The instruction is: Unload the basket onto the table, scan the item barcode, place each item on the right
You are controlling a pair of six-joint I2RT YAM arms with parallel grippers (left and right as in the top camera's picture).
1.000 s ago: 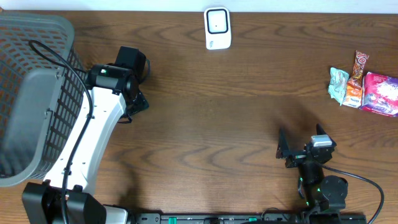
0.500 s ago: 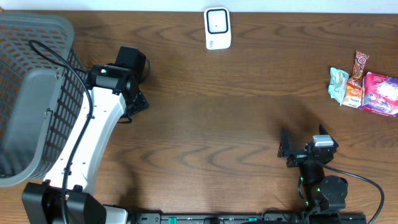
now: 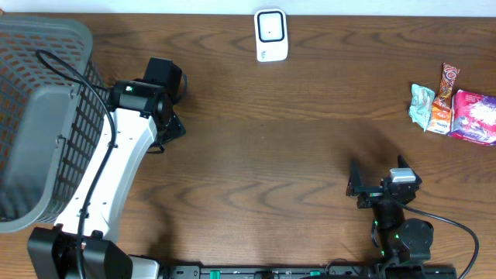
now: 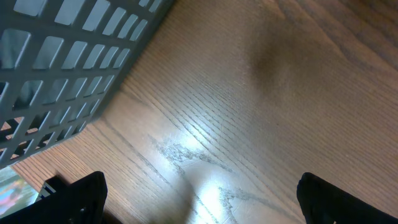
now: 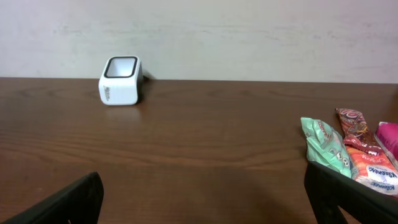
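Observation:
A white scanner [image 3: 271, 35] with a dark window stands at the far middle of the table, and the right wrist view shows the scanner [image 5: 120, 79] far ahead on the left. The items lie in a small pile at the right edge: a mint packet [image 3: 422, 106], a brown-orange bar [image 3: 443, 93] and a pink packet [image 3: 474, 116]. My right gripper [image 3: 376, 169] sits near the front edge, open and empty, well short of the mint packet [image 5: 326, 149]. My left gripper [image 3: 177, 105] is open over bare wood beside the basket, holding nothing.
A large grey mesh basket [image 3: 39, 116] fills the left side, and its wall [image 4: 68, 68] is close to my left fingers. The wooden table [image 3: 271, 147] spans the view, and a pale wall [image 5: 199, 31] rises behind the scanner.
My right gripper has shifted very slightly to the right. The left arm and the objects have not moved.

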